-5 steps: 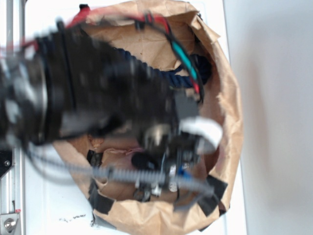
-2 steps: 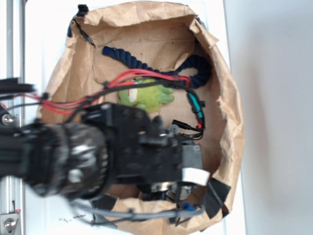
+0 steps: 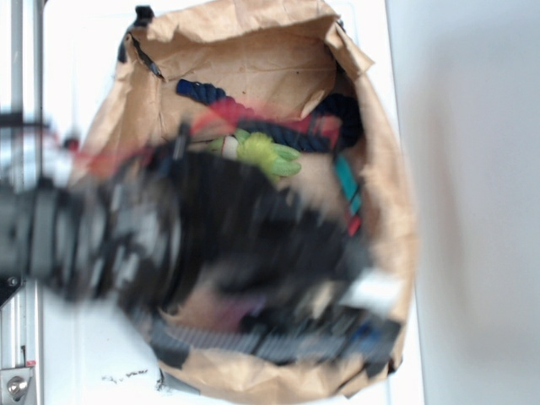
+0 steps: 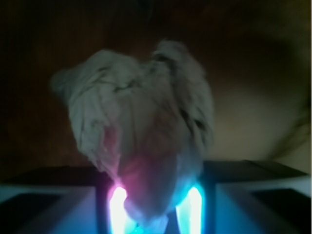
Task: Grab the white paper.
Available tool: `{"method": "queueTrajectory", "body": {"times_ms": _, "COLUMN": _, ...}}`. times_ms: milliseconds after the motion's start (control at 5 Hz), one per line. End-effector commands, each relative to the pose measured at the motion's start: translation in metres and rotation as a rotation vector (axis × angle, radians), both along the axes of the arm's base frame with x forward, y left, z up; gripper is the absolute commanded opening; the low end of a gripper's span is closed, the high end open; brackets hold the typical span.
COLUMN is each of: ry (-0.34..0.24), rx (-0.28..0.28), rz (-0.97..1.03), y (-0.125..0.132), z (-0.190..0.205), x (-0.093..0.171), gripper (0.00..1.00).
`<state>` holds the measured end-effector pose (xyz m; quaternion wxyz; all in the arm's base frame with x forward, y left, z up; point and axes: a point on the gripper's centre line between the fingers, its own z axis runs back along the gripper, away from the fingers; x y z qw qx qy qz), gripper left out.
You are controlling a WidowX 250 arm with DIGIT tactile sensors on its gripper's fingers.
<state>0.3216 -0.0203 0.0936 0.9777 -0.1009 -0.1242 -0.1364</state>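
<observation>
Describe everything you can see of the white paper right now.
The white paper is an off-white, crumpled, lumpy wad with grey creases. In the wrist view it fills the middle, its narrow lower end wedged between the two fingers, tinted pink and blue by their glow. Behind it is dim brown. The blurred arm hides it in the exterior view.

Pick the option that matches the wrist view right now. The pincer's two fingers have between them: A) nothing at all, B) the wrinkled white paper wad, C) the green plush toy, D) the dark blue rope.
B: the wrist view shows the white paper wad sitting between the two lit fingers of the pincer, its lower end pinched in the gap.
</observation>
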Motion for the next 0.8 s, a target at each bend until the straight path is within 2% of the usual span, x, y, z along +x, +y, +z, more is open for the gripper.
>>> {"method": "queueTrajectory", "body": {"times_ms": 0, "ry": -0.106, "rx": -0.034, "rz": 0.151, "y": 0.075, "z": 0.109, "x": -0.002, "gripper": 0.0}}
{"method": "queueTrajectory", "body": {"times_ms": 200, "ry": -0.05, "rx": 0.085, "rz": 0.247, "y": 0.091, "z": 0.12, "x": -0.016, "gripper": 0.0}}
{"method": "queueTrajectory", "body": {"times_ms": 400, "ry": -0.182, "rx": 0.296, "rz": 0.367, "y": 0.085, "z": 0.128, "x": -0.055, "gripper": 0.0}}
{"method": "queueTrajectory", "body": {"times_ms": 600, "ry": -0.167, "rx": 0.272, "rz": 0.365, "y": 0.079, "z": 0.136, "x": -0.073, "gripper": 0.0}}
